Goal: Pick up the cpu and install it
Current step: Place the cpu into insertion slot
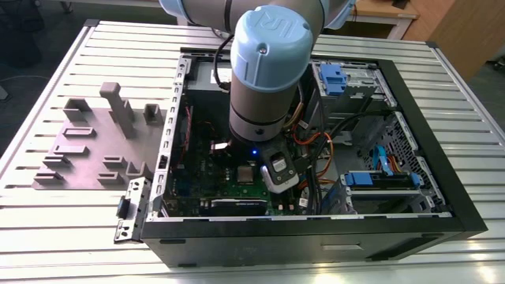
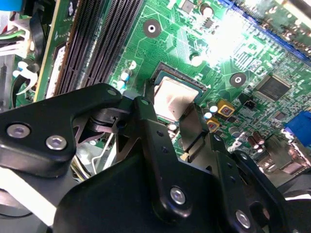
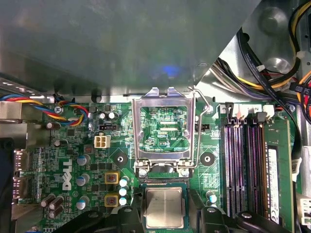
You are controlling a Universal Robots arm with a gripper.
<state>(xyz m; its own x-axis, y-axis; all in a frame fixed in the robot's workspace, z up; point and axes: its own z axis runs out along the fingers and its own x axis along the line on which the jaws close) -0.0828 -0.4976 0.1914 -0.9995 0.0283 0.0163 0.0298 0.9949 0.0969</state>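
Observation:
The cpu [image 3: 164,208], a flat square chip with a silvery top and a thin pale rim, lies level over the socket on the green motherboard [image 3: 73,145]. In both wrist views my gripper [image 3: 164,209] straddles it. One black finger [image 3: 135,216] presses against one edge of the chip and the other finger [image 3: 198,206] against the opposite edge. The second wrist view gives the cpu [image 2: 172,101] between the same fingers [image 2: 146,114], gripper [image 2: 171,110] shut on it. The silver socket frame [image 3: 165,99] stands flipped open just beyond it.
My arm [image 1: 268,71] reaches down into the open computer case [image 1: 316,236] on the slatted table. Black memory slots [image 3: 243,165] run beside the socket, and cable bundles [image 3: 272,63] hang near them. A grey block fixture [image 1: 94,148] sits at the exterior view's left.

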